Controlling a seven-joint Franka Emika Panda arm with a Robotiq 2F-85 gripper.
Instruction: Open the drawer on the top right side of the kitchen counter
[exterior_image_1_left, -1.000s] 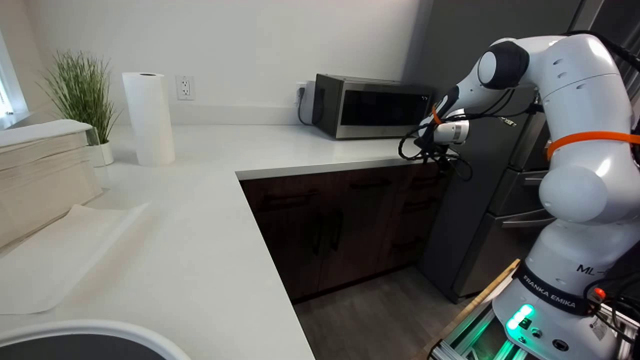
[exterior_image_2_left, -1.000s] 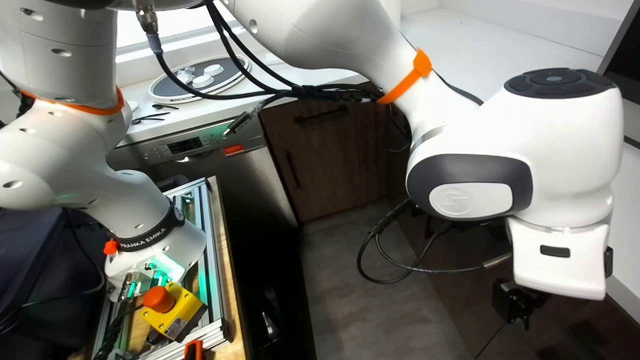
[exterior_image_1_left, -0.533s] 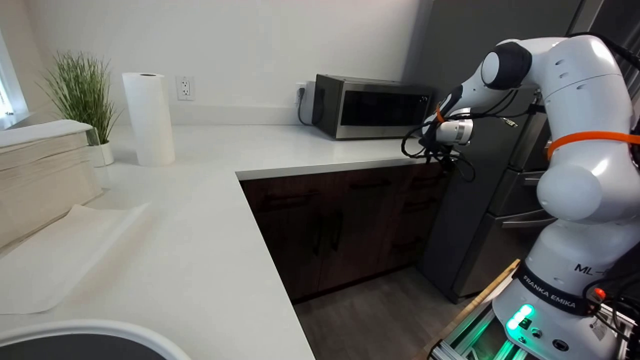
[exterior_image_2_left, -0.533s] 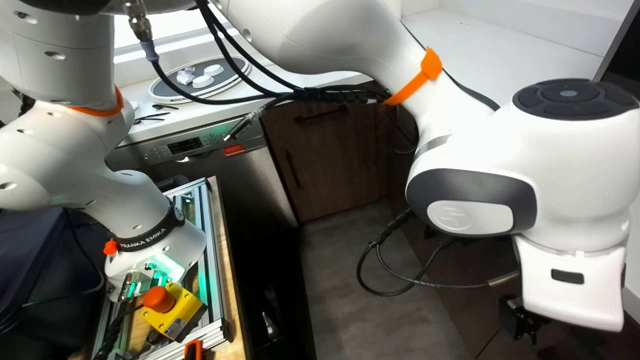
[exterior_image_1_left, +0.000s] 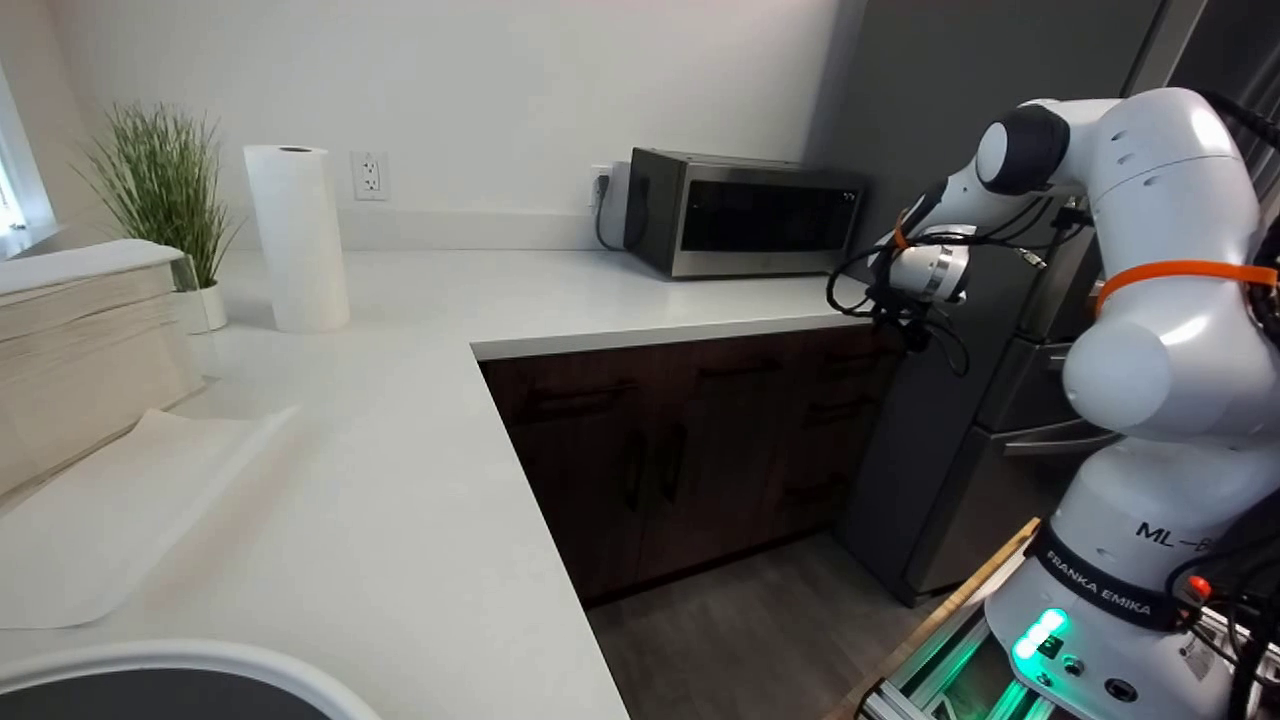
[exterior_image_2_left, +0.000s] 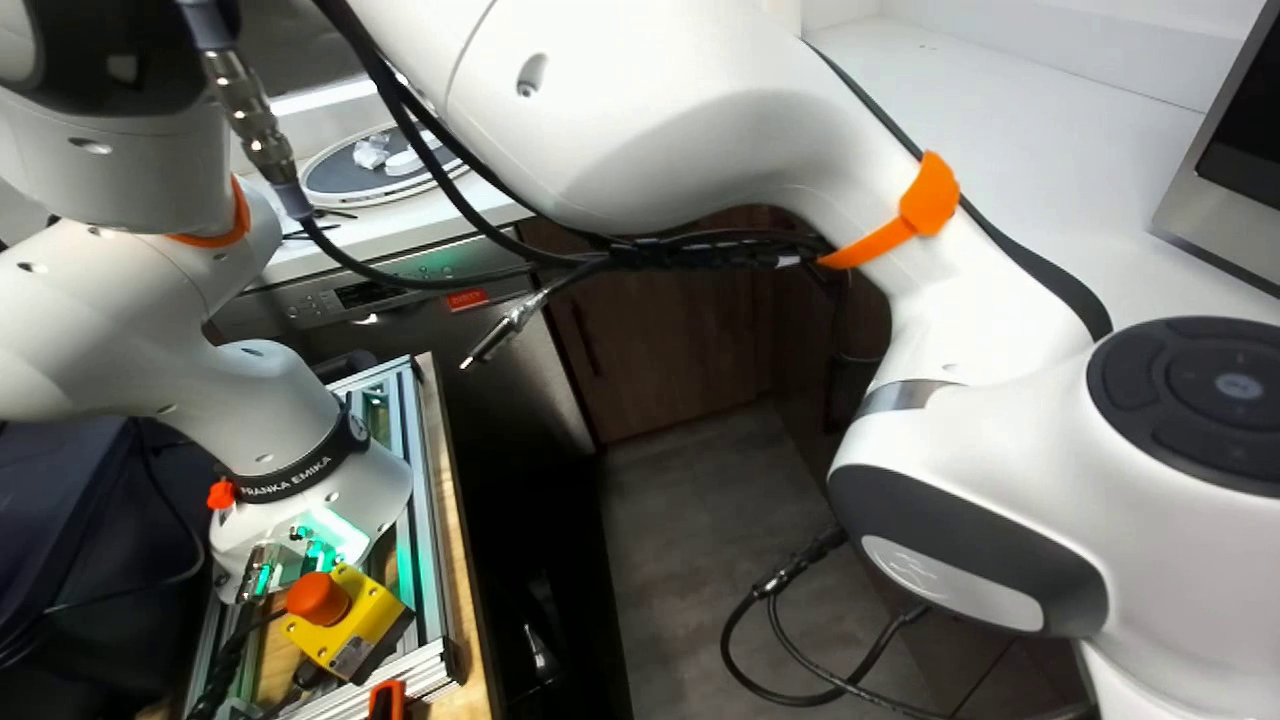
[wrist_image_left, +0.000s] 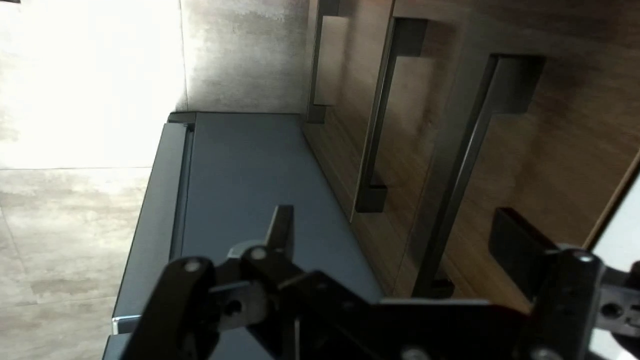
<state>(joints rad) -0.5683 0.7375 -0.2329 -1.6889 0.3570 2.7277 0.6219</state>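
The drawer (wrist_image_left: 555, 165) is the top one of a dark brown stack, nearest the white kitchen counter (wrist_image_left: 622, 240) in the wrist view. Its front is shut and bears a long dark handle (wrist_image_left: 472, 150). In an exterior view the drawer (exterior_image_1_left: 825, 342) sits under the counter's right end (exterior_image_1_left: 640, 300). My gripper (wrist_image_left: 400, 232) is open and empty. In the wrist view the handle shows between its two fingers, apart from both. In an exterior view my gripper (exterior_image_1_left: 908, 328) hangs in front of the drawer's right end, partly hidden by cables. The drawer's inner box is hidden.
A tall grey refrigerator (wrist_image_left: 240, 190) stands right beside the drawer stack; it also shows in an exterior view (exterior_image_1_left: 940, 400). Lower drawer handles (wrist_image_left: 382, 115) stick out below. A microwave (exterior_image_1_left: 765, 215) sits on the counter. Loose cables (exterior_image_2_left: 790, 640) hang from my wrist.
My gripper has moved right and a little down in an exterior view, toward the refrigerator side. In an exterior view my wrist has lowered and the gripper has left the frame. The drawer is unchanged.
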